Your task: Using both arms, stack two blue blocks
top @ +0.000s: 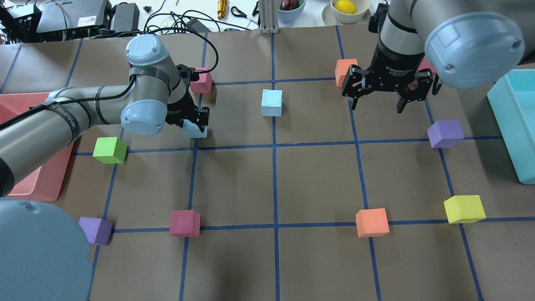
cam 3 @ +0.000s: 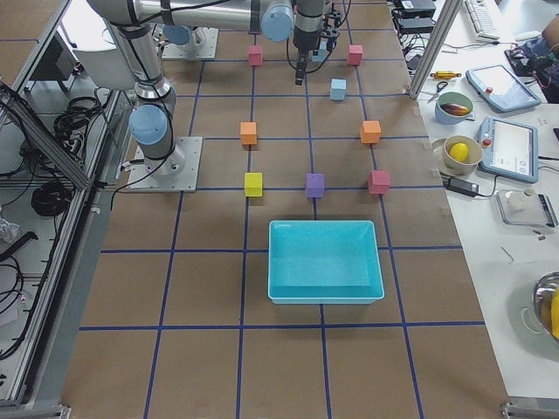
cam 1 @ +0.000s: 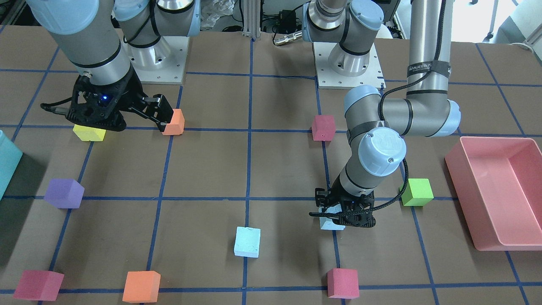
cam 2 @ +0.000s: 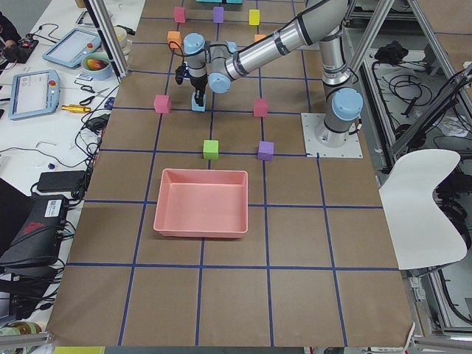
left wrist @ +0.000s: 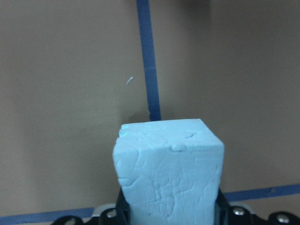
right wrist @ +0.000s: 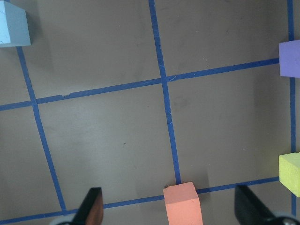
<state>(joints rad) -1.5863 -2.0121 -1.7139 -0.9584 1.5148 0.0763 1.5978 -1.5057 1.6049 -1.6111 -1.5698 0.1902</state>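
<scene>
2 blue blocks were in play, and every place here is taken from the free blue block, which sat alone on the table. To its left (the robot's own left), near but apart, the left gripper had its jaws drawn narrow on the held blue block, which filled the gap between the fingers. Whether that block had cleared the table I could not tell. To the free blue block's right, rather further off, the right gripper hovered with jaws wide and nothing between them, an orange block just beyond it.

I judged the step in hand to be picking up 1 block, with the stacking not yet done. The next move would call for carrying it across to the free blue block, squaring it over the top face and releasing low, since foam would likely tip.
</scene>
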